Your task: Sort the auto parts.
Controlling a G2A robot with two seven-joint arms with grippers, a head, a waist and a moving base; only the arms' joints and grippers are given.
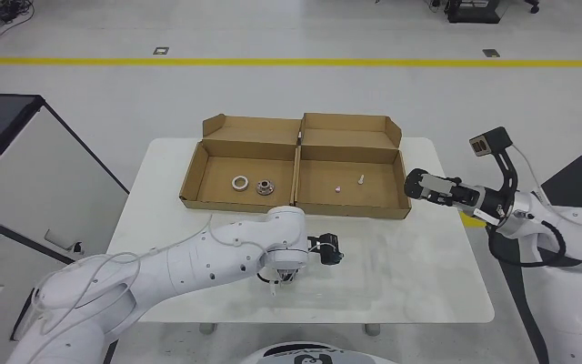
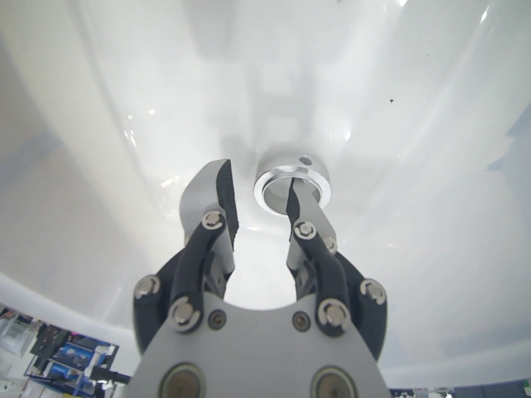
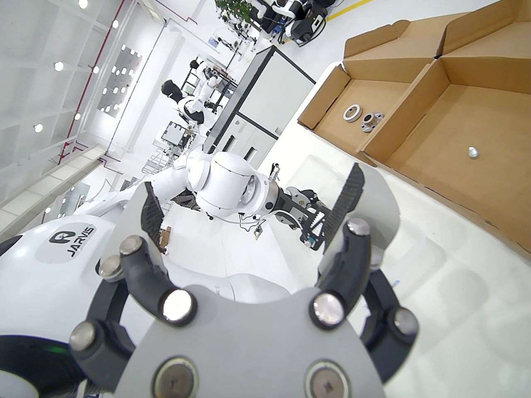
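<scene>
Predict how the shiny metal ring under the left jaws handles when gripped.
Shiny silver metal ring: likely rigid and heavy for its size, thick-walled metal. Polished surface probably slippery. Lying flat on the white table, it shouldn't roll unless tipped.

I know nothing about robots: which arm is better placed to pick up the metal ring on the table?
Likely left: the left gripper, open, straddles the wall of the metal ring; the right gripper hangs open beside the cardboard box.

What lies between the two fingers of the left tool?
In the left wrist view, one side of the metal ring lies between the open fingers of the left tool; one finger is over the ring's hole.
</scene>
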